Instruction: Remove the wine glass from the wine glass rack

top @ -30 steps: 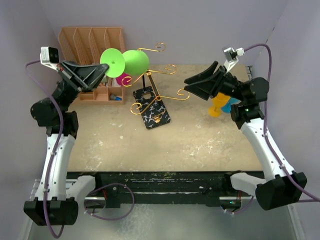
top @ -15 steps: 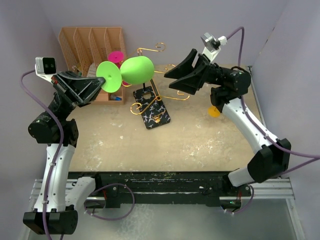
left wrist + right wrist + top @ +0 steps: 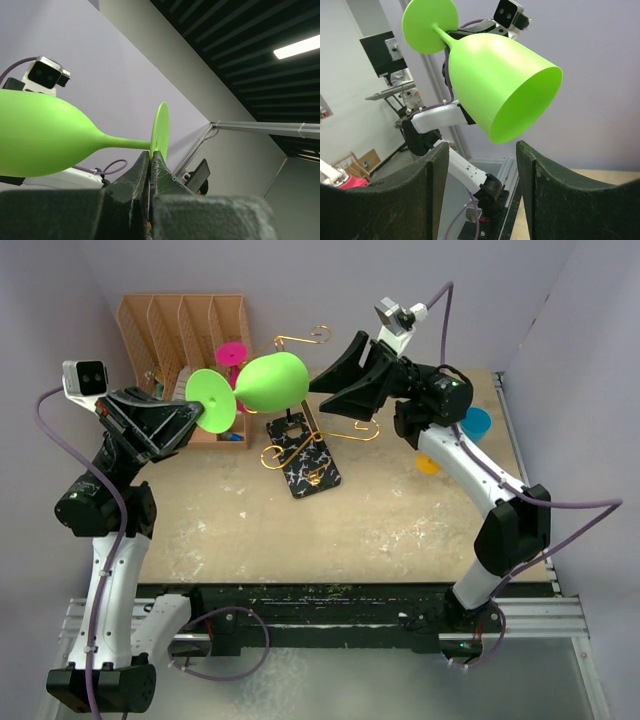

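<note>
Beige tabletop (image 3: 400,525), left end effector (image 3: 196,418) pinching green wine glass (image 3: 272,380)

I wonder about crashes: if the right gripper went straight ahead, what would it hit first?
Most likely the green wine glass: its open bowl sits right ahead of the right gripper, though how far is unclear.

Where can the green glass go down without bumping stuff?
The wide bare table in front of the wine glass rack, toward the near edge, is free. The back is crowded: orange organiser, pink glass, blue cup.
</note>
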